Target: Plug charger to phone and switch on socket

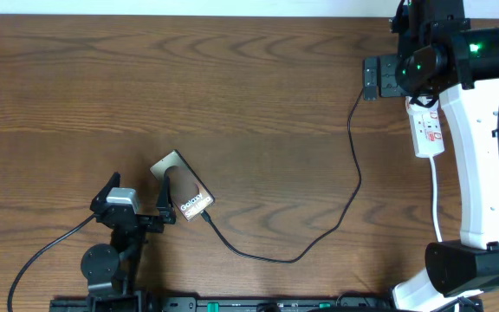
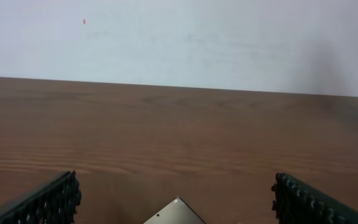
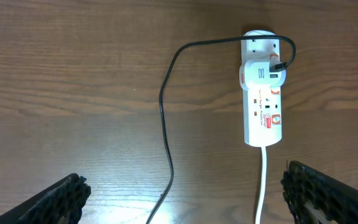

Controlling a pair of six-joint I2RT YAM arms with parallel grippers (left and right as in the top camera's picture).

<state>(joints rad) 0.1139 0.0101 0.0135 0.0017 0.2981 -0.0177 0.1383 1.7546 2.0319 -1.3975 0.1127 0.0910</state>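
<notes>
The right pincer [image 3: 184,177] hung over the bench [image 1: 232,69] near its far right corner, fingers spread wide and holding nothing. The socket [image 3: 263,106] lay just ahead of it, slightly right of its centre line. Its long axis ran from the far edge toward the near edge, almost in line with the pincer's reach. The rounded end was farthest from the pincer and the white cord [image 3: 263,180] trailed back toward the near edge.

The charger [image 3: 164,118] left a white adapter [image 3: 263,74] on the socket and ran toward the near left. There its tip met the lettered end of the phone [image 1: 183,198], though whether it was fully seated could not be told. The phone lay slantwise close to the near edge, left of the middle. The left pincer [image 2: 176,182], also wide apart and empty, was just beside one of the phone's corners.

The right arm was by far the nearer to the socket, so pressing the switch would likely fall to it, with one finger brought down onto the socket's top face.
</notes>
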